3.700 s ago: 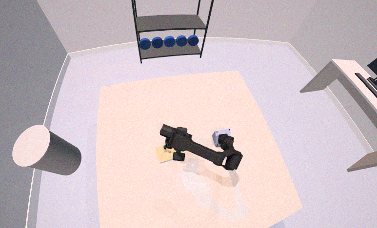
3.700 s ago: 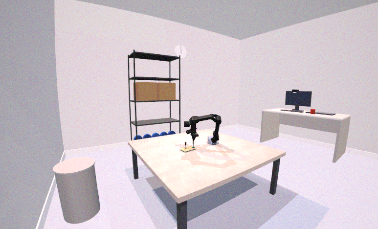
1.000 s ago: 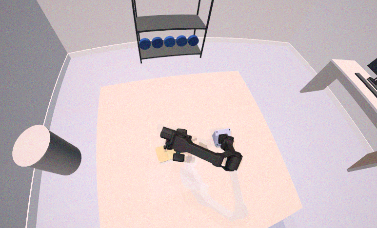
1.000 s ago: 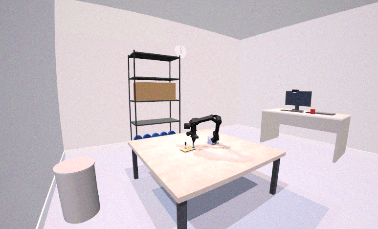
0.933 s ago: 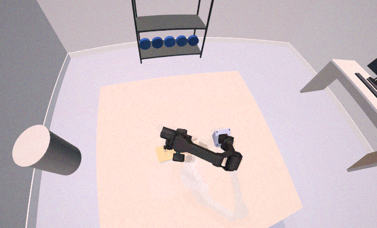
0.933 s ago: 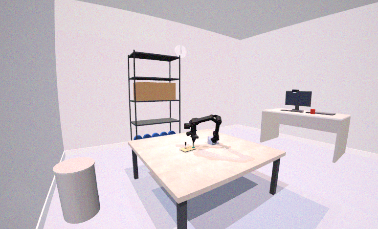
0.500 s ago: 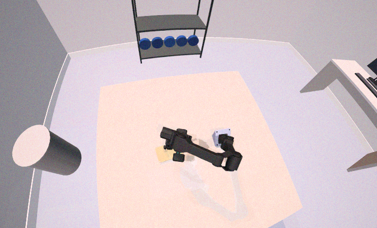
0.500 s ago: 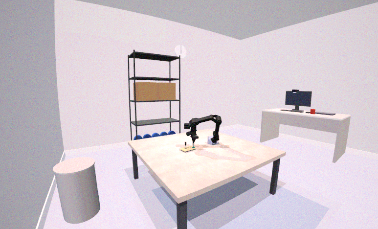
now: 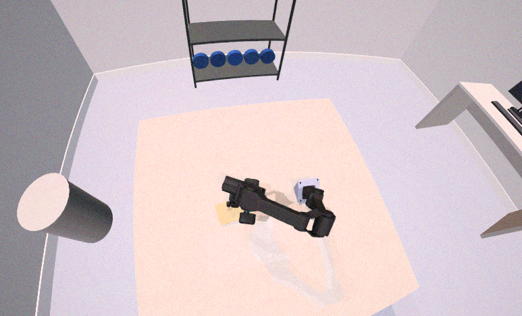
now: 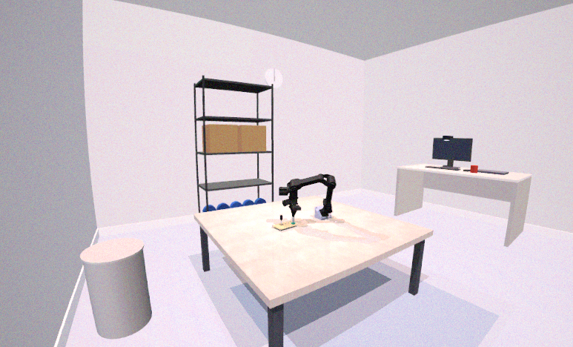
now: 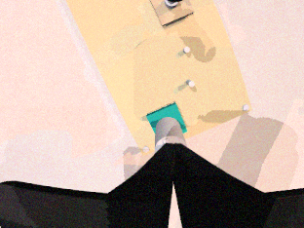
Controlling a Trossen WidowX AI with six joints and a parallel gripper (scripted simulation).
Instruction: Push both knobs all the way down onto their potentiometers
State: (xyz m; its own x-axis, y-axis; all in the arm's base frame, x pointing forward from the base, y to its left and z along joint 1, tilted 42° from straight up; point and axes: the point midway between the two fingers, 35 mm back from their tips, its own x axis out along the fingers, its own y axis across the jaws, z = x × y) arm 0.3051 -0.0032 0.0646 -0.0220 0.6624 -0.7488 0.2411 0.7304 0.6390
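Note:
A tan circuit board (image 11: 124, 34) (image 9: 223, 215) (image 10: 282, 227) lies on the table. My gripper (image 11: 172, 151) (image 9: 247, 217) (image 10: 293, 216) is shut with nothing between the fingers. Its closed tips rest on top of a grey knob (image 11: 167, 129) over the teal potentiometer (image 11: 158, 118) at the board's near edge. A dark knob (image 10: 280, 216) stands tall on its shaft over a tan potentiometer (image 11: 171, 13) at the far end of the board. How far down the grey knob sits I cannot tell.
The arm's base (image 9: 306, 188) stands on the table to the right of the board. A black shelf rack (image 10: 232, 142) stands behind the table, a grey cylinder (image 9: 58, 208) on the floor to the left, a desk (image 10: 465, 183) to the right.

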